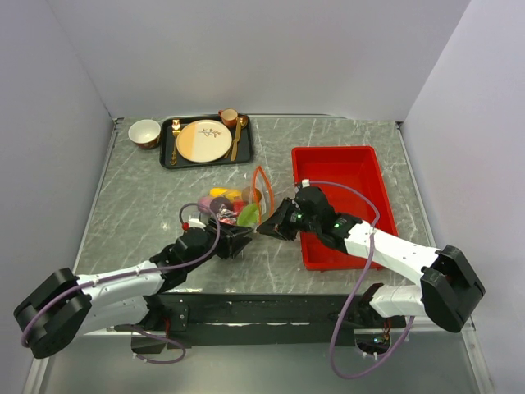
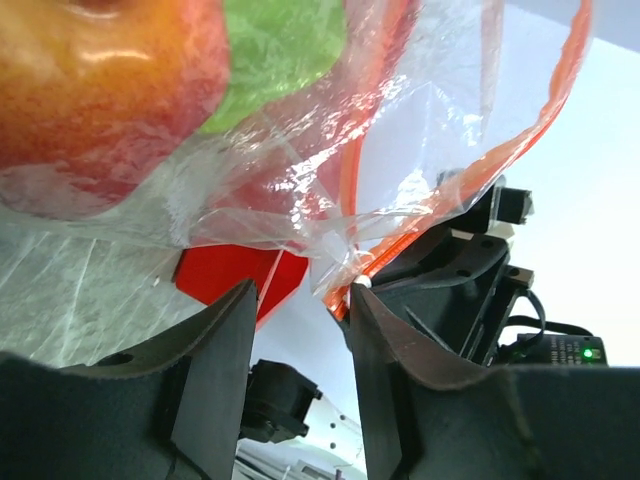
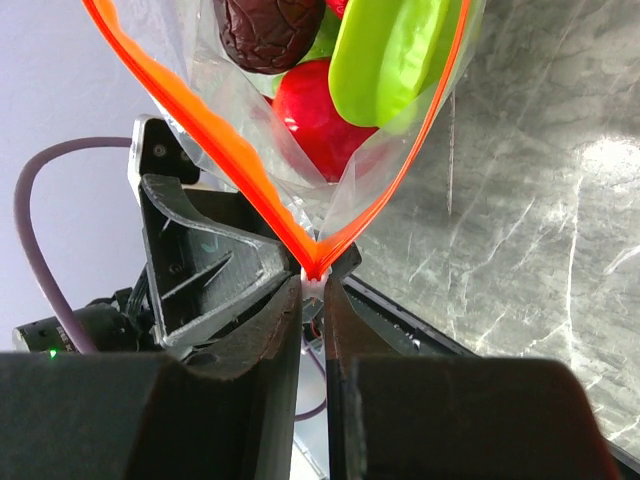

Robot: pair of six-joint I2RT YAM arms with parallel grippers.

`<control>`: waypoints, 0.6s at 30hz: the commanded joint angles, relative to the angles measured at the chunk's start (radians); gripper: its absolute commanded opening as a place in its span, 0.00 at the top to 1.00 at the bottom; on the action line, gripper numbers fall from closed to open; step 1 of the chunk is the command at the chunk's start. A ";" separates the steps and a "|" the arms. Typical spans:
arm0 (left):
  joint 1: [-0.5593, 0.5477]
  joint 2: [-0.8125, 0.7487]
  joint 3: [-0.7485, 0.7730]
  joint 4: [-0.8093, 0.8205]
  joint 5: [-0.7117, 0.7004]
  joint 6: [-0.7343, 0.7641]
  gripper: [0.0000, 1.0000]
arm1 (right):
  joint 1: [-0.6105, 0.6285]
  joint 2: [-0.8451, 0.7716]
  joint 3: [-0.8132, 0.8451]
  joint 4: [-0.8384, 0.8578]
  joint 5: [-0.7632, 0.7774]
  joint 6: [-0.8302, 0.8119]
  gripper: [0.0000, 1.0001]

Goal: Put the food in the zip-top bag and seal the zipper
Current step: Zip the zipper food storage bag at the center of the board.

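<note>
The clear zip-top bag [image 1: 232,205] lies mid-table and holds the food: red [image 3: 315,125], green [image 3: 385,50] and dark purple [image 3: 265,30] pieces. A red-orange fruit [image 2: 90,100] presses against the film in the left wrist view. The orange-red zipper [image 1: 262,190] stands open in a loop. My right gripper [image 3: 313,285] is shut on the zipper's small pale end, where the two strips meet in a V. In the top view the right gripper [image 1: 265,228] is at the bag's near right corner. My left gripper [image 2: 300,295] is open just below that corner [image 2: 335,262], facing the right gripper.
A red tray [image 1: 349,168] lies right of the bag, under my right arm. At the back left a black tray [image 1: 168,152] holds a cream plate [image 1: 203,140], a cup [image 1: 229,117] and a gold spoon [image 1: 237,138]. A bowl [image 1: 144,132] stands beside it.
</note>
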 commanded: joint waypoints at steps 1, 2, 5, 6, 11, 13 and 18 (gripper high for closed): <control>-0.006 0.006 0.000 0.098 -0.040 -0.015 0.53 | -0.005 -0.033 -0.005 0.049 -0.012 0.009 0.89; -0.006 0.022 0.003 0.122 -0.041 -0.015 0.53 | -0.005 -0.033 -0.006 0.047 -0.014 0.009 0.89; -0.006 0.062 0.015 0.173 -0.030 -0.016 0.55 | -0.005 -0.035 -0.005 0.043 -0.017 0.005 0.89; -0.006 0.071 0.021 0.179 -0.028 -0.016 0.55 | -0.005 -0.036 -0.005 0.043 -0.016 0.002 0.89; -0.006 0.114 0.021 0.216 -0.005 -0.029 0.62 | -0.005 -0.032 -0.003 0.027 -0.034 -0.012 0.89; -0.006 0.121 0.015 0.236 -0.001 -0.038 0.63 | -0.005 -0.012 0.007 0.018 -0.051 -0.021 0.90; -0.006 0.123 0.014 0.233 -0.005 -0.052 0.65 | -0.002 0.001 0.007 0.032 -0.072 -0.018 0.90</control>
